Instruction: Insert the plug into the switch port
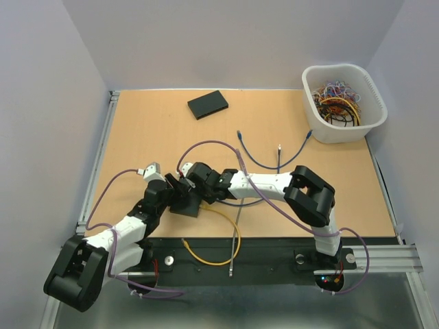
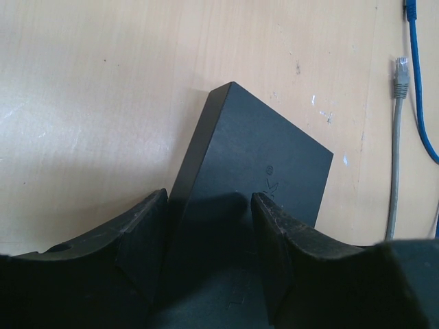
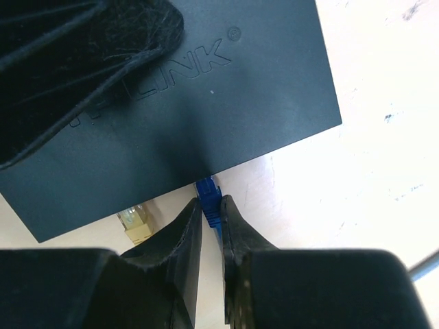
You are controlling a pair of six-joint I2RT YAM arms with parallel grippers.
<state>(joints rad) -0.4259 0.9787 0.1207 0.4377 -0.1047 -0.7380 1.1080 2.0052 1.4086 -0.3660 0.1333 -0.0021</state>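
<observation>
The black switch [image 1: 184, 207] lies flat at the table's near middle. My left gripper [image 1: 175, 186] stands over its corner with the jaws apart. One finger [image 2: 144, 236] sits beside the switch's [image 2: 254, 164] side edge, and the other finger [image 2: 278, 233] rests on its top face. My right gripper [image 3: 211, 209] is shut on a blue plug [image 3: 208, 195]. The plug's tip meets the port side of the switch [image 3: 206, 89], under the top edge. How far in it sits is hidden. In the top view the right gripper [image 1: 195, 190] reaches the switch from the right.
A yellow cable's clear plug [image 3: 137, 223] lies beside the blue one, and the cable [image 1: 230, 229] loops toward the near edge. Blue [image 1: 264, 166] and grey [image 1: 236, 219] cables cross mid-table. A second black box [image 1: 207, 104] lies at the back. A white basket [image 1: 322, 130] of cables stands at the back right.
</observation>
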